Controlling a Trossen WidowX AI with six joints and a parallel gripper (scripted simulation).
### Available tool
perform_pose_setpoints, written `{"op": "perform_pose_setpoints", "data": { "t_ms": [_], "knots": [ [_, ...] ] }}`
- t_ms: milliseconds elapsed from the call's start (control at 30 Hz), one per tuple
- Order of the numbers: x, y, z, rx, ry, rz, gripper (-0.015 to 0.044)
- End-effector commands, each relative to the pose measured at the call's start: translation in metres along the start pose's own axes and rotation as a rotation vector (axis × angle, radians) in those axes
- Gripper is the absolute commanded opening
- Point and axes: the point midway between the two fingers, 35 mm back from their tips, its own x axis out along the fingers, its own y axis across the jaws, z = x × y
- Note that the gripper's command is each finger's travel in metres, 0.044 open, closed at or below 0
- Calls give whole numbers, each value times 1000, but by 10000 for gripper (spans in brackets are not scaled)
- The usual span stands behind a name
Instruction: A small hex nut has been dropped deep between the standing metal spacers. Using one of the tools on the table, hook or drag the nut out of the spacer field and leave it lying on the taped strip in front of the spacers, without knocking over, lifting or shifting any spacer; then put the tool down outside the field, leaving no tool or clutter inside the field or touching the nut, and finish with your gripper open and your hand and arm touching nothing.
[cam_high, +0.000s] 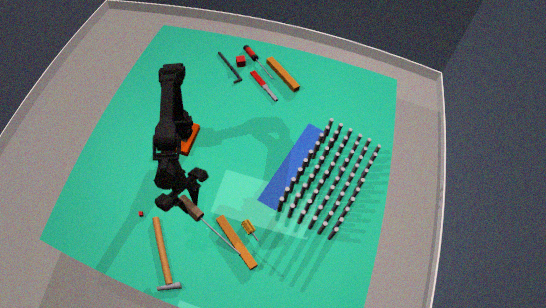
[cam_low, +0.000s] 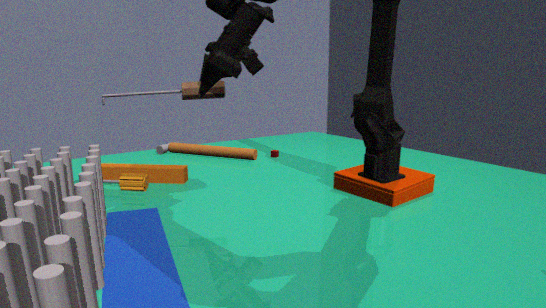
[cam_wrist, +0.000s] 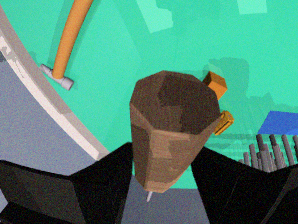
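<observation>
While the gripper (cam_high: 181, 198) (cam_low: 201, 94) (cam_wrist: 161, 149) is holding the hook (cam_high: 192, 207) (cam_low: 207, 93) (cam_wrist: 167, 145) aloft, its fingers partly open around the handle, the spacers (cam_high: 330, 185) (cam_low: 72, 240) (cam_wrist: 265, 152) are standing at right in the top view.

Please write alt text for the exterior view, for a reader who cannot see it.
A black robot arm's jaws hold a hooked tool by its brown handle above a green table. Grey upright spacers and a blue strip fill the lower left; a hammer lies behind.
</observation>
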Motion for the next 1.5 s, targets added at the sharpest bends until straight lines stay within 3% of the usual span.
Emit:
{"op": "perform_pose_setpoints", "data": {
  "t_ms": [0,1467],
  "knots": [
    [1,-9,-8,-91,4,-5,0],
    [-14,-96,-92,-1099,158,46,0]
  ]
}}
